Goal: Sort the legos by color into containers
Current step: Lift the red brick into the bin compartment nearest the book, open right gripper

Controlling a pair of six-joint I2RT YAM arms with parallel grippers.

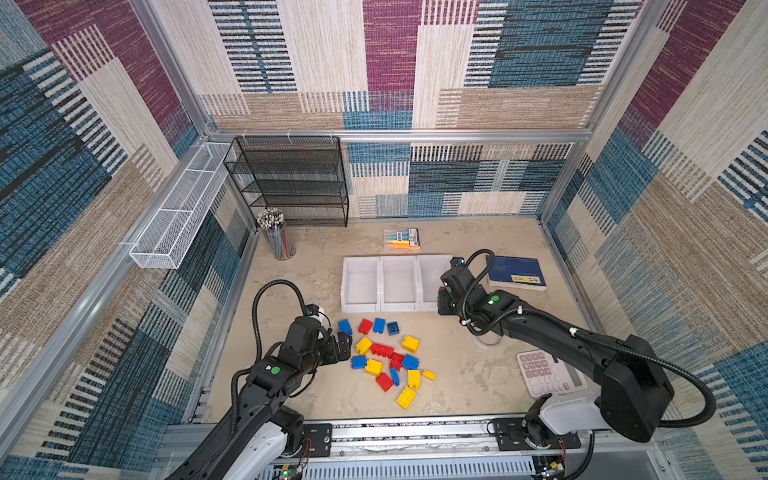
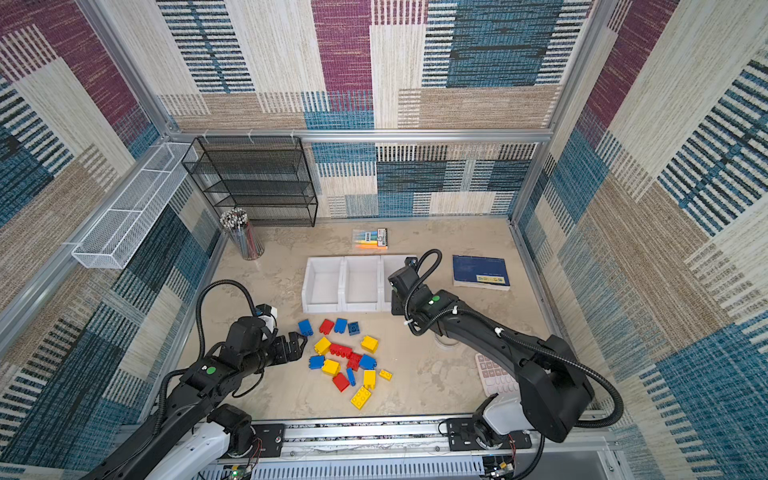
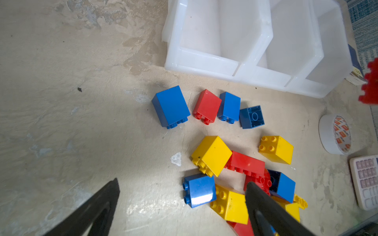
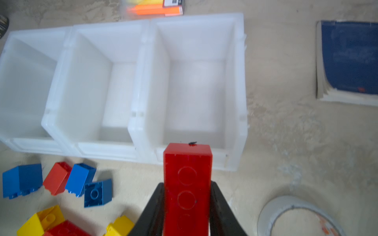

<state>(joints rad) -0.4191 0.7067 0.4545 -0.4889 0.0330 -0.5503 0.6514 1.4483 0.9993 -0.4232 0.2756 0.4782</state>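
Observation:
Several red, blue and yellow legos (image 1: 390, 357) (image 2: 347, 357) lie in a loose pile in front of the three joined white containers (image 1: 380, 282) (image 2: 343, 286), which look empty. My left gripper (image 1: 347, 344) (image 3: 182, 182) is open at the pile's left edge, low over a blue lego (image 3: 199, 190), with one finger (image 3: 263, 206) above the pile. My right gripper (image 1: 444, 300) (image 4: 187, 183) is shut on a long red lego (image 4: 187, 179). It hangs over the front lip of the right container (image 4: 239, 81). That red lego (image 3: 370, 85) also shows in the left wrist view.
A tape roll (image 3: 335, 134) (image 4: 294, 216) lies under the right arm, with a pink calculator (image 1: 544, 370) nearer the front. A blue book (image 1: 515, 272) sits right of the containers and a highlighter pack (image 1: 402, 239) behind them. A pen cup (image 1: 276, 235), black mesh rack (image 1: 291, 183) and white wire tray (image 1: 178, 208) stand back left.

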